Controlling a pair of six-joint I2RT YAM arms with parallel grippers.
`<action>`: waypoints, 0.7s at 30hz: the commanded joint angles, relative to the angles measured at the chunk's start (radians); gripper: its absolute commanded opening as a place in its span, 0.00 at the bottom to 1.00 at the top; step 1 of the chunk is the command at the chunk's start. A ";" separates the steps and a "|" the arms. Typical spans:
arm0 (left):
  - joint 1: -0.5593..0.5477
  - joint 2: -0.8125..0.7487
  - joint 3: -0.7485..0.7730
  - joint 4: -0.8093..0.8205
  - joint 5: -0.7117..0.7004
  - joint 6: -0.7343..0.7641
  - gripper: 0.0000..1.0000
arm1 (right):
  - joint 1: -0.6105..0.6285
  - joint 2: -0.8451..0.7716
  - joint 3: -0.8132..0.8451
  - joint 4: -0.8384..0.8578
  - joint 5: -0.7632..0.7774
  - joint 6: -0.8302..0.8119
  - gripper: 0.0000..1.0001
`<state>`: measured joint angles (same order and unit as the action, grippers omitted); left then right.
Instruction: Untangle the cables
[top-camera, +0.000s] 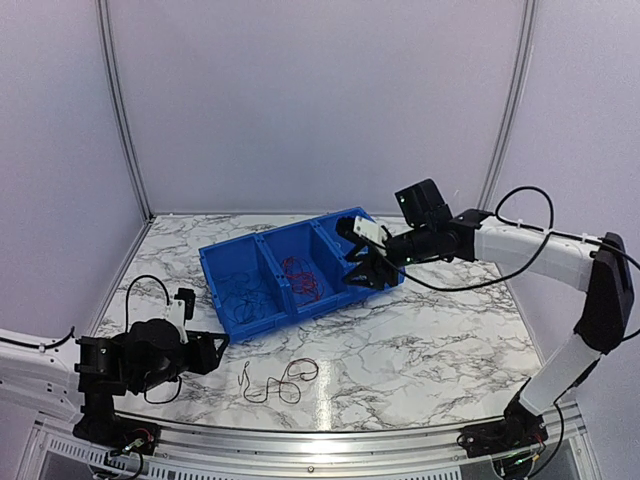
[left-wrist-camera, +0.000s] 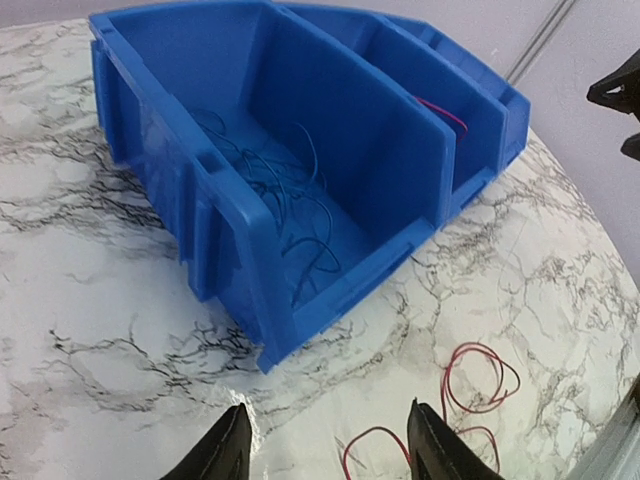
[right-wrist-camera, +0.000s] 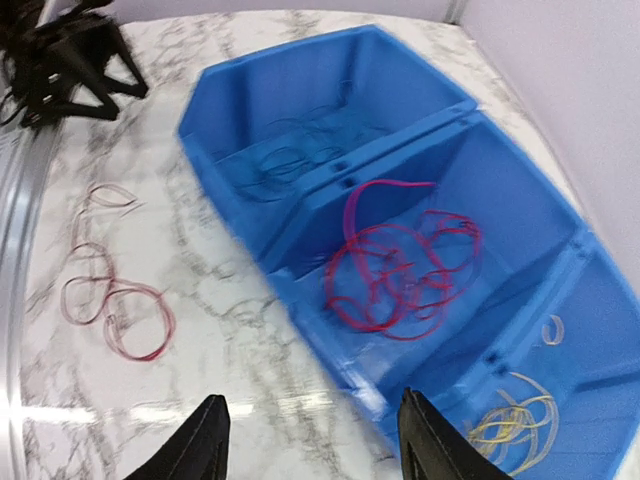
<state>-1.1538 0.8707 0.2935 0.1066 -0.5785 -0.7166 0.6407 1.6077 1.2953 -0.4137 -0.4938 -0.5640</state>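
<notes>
Marble tabletop (top-camera: 430, 330); blue bin (right-wrist-camera: 260, 90) of blue, red, seemingly yellow cables (right-wrist-camera: 400, 272)

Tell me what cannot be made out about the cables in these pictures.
- Yellow cables: top view, covered by the right gripper; right wrist view, blurred, strands not countable.
- Dark blue cables: too thin in every view to count or to see knots.
- Loose red cable: left wrist view, its near end leaves at the bottom edge beside the left gripper.

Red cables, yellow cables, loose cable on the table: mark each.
red cables (right-wrist-camera: 398, 274): right wrist view, middle of loops.
yellow cables (right-wrist-camera: 512, 410): right wrist view, tangled strands.
loose cable (right-wrist-camera: 108, 298): right wrist view, where loops cross.
</notes>
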 joint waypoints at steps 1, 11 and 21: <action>-0.001 0.063 -0.004 -0.008 0.178 -0.047 0.55 | 0.064 -0.027 -0.177 0.084 -0.165 -0.086 0.57; -0.030 0.279 0.019 0.078 0.335 -0.054 0.50 | 0.190 0.122 -0.248 0.099 -0.148 -0.101 0.53; -0.038 0.392 0.062 0.077 0.335 -0.059 0.16 | 0.240 0.144 -0.238 0.087 -0.133 -0.105 0.53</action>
<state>-1.1824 1.2633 0.3340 0.1703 -0.2504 -0.7742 0.8619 1.7435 1.0187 -0.3378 -0.6167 -0.6594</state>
